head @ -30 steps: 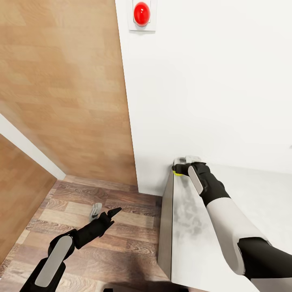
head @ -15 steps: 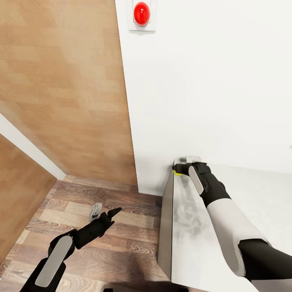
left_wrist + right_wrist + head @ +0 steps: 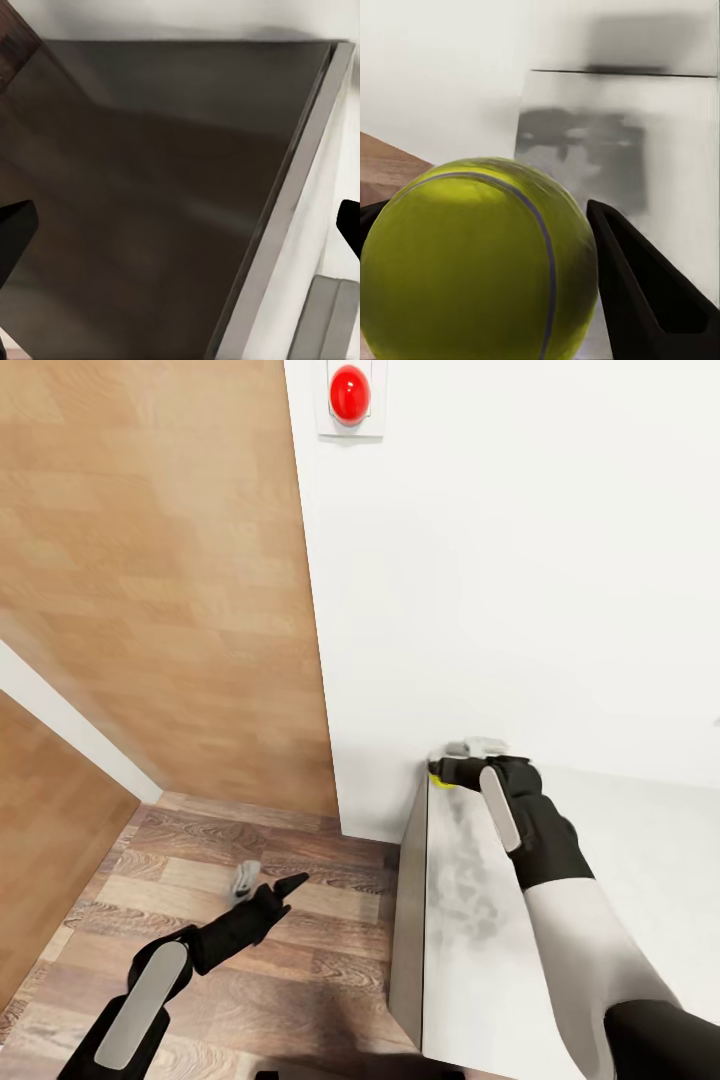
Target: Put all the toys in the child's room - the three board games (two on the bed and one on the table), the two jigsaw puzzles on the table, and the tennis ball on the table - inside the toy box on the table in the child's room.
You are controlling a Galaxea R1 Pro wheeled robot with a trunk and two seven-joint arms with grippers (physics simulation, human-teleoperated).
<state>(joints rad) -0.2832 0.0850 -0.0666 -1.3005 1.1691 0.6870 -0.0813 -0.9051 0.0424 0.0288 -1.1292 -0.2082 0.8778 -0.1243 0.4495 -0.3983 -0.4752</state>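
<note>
Right gripper [image 3: 447, 769] pinches tennis ball [image 3: 480, 259] at far corner of table [image 3: 470, 920] by wall — lift straight up, keep squeeze steady. Left gripper [image 3: 266, 882] spread, idle above floor.

Yellow-green tennis ball [image 3: 480, 262] with a pale curved seam, black fingers [image 3: 649, 292], pale grey smudged table [image 3: 470, 920], brown wood-grain floor [image 3: 200, 880], red button [image 3: 350, 393] on white wall [image 3: 520, 560]

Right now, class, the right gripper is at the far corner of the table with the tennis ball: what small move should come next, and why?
Probably lift it straight up a little. The right gripper has its fingers on both sides of the tennis ball, at the table corner against the wall, so rising clears the edge before carrying.
</note>
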